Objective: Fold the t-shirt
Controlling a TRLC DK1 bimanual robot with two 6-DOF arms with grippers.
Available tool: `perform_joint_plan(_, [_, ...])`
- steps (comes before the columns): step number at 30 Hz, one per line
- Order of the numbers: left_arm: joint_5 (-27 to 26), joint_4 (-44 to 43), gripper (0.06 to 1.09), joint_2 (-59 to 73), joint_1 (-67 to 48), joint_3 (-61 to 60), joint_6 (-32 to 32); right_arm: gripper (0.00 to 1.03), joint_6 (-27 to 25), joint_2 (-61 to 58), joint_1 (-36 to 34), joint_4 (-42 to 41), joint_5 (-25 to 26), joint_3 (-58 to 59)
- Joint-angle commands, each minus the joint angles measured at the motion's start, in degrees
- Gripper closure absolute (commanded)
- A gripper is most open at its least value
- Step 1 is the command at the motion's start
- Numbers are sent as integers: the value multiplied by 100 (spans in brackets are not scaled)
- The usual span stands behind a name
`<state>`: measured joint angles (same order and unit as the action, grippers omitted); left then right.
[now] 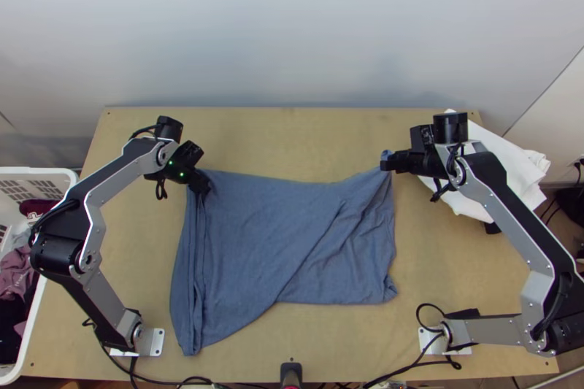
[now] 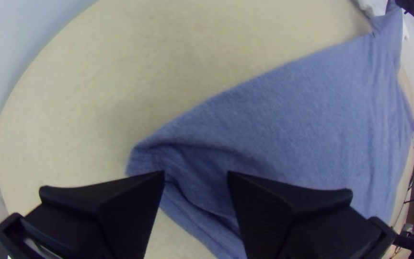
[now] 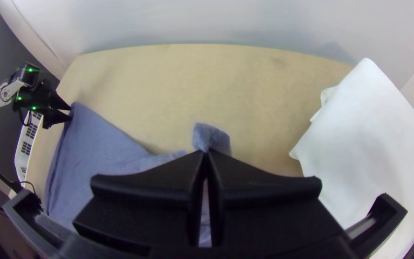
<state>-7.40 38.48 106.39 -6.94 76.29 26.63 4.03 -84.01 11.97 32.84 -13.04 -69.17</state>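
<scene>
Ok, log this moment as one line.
blue t-shirt: spread, creased | left gripper: open at its far-left corner | right gripper: shut on its far-right corner | white cloth: off to the right | folding unfinished

Blue, wide, soft-cloth t-shirt (image 1: 255,232): loosely spread, wrinkled, slanting edge across; one far corner at parted fingers of left gripper (image 1: 200,185), other pinched in closed fingers of right gripper (image 1: 387,163).

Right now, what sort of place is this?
Probably a robot workspace or lab set up for cloth folding: two arms are mounted at a wooden table, a blue t-shirt lies on it, and a laundry basket stands beside it.
</scene>
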Motion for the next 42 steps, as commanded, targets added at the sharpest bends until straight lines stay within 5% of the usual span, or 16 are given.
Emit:
perform_joint_plan(1, [19,-42,51,40,44,-35,123,100,1,-2,-37,3,3,44])
perform_joint_plan(12, [19,-350,104,5,96,-229,237,100,1,16,-10,3,3,131])
perform_joint_plan(18, [-42,-192,105,-400,255,-88,167,100,10,209,78,126,-6,52])
perform_joint_plan(31, [-1053,1636,105,-3414,1749,1142,-281,100,1,2574,297,2156,-6,-1275])
perform_joint_plan(39, [-2829,3139,105,-4768,4060,2610,-97,100,107,3690,280,3378,-6,-2778])
perform_joint_plan(42, [-3039,3517,105,-5383,4025,3076,-97,100,80,3725,297,3826,3,-3736])
